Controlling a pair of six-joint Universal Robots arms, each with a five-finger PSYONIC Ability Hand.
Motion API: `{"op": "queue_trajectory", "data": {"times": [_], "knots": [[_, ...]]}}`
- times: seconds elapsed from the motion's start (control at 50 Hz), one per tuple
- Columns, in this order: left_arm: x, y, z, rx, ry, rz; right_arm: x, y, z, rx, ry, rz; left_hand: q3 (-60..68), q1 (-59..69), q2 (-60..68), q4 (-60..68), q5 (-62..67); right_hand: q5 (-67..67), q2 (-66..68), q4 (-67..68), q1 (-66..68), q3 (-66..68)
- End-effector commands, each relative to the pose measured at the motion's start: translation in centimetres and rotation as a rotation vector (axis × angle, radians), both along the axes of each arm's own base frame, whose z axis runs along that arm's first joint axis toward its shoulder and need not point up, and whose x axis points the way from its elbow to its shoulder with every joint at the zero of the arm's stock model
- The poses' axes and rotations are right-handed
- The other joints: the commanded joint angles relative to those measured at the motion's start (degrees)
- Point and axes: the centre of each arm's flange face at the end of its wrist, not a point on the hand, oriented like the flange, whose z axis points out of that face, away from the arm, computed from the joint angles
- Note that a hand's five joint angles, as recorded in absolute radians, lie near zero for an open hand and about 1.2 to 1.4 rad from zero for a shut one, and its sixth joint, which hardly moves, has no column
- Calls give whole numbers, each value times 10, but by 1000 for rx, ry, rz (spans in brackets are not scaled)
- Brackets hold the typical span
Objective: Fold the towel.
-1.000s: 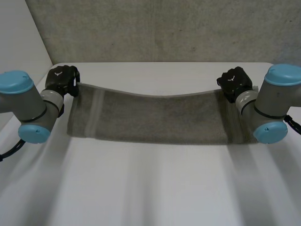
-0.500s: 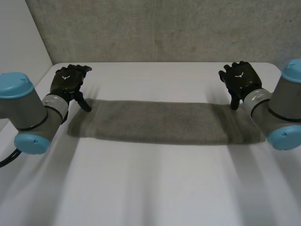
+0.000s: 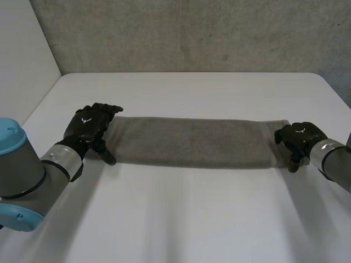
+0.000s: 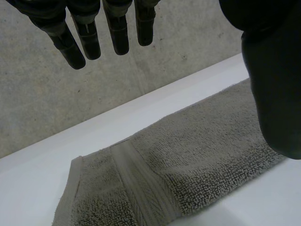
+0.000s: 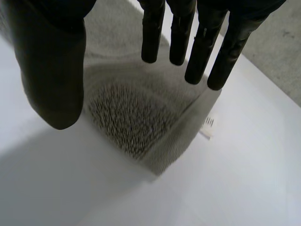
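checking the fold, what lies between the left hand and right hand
The folded grey towel stretches along the white table from the left hand to the right hand; the head view shows it.

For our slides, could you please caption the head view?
Left robot hand and right robot hand, both open, at the ends of a folded towel on the table.

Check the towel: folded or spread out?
Folded: the towel lies as a long narrow strip on the table, its end looking doubled by the right hand.
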Motion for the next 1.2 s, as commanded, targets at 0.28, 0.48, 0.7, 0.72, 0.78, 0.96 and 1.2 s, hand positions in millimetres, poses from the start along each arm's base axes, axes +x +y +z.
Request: {"op": "queue_trajectory", "data": {"times": [0.28, 0.48, 0.7, 0.72, 0.78, 0.96, 1.2], "knots": [[-3, 1, -1, -2, 1, -5, -23, -35, -5, -166, 86, -122, -29, -43, -36, -38, -116, 521, 530, 527, 535, 529], [0, -1, 13, -40, 12, 4, -95, -70, 16, -242, 456, -214, -31, -45, -38, -40, -118, 521, 530, 527, 535, 529], [-5, -19, 44, -142, 40, 9, 19, -41, 81, -478, 312, -56, -36, -50, -43, -45, -123, 521, 530, 527, 535, 529], [-5, -19, 44, -142, 40, 9, 20, -41, 81, -479, 311, -55, -36, -50, -43, -45, -123, 521, 530, 527, 535, 529], [-8, -23, 53, -175, 49, 6, 80, -10, 93, -562, 229, 87, -36, -50, -43, -45, -123, 521, 530, 527, 535, 529], [-25, -23, 67, -217, 82, -17, 212, 90, 53, -682, 51, 553, -38, -52, -45, -47, -124, 521, 530, 527, 535, 529], [-31, -23, 51, -176, 74, -21, 241, 121, -17, -548, 51, 726, -36, -50, -43, -45, -123, -179, -170, -173, -165, -171]]}}
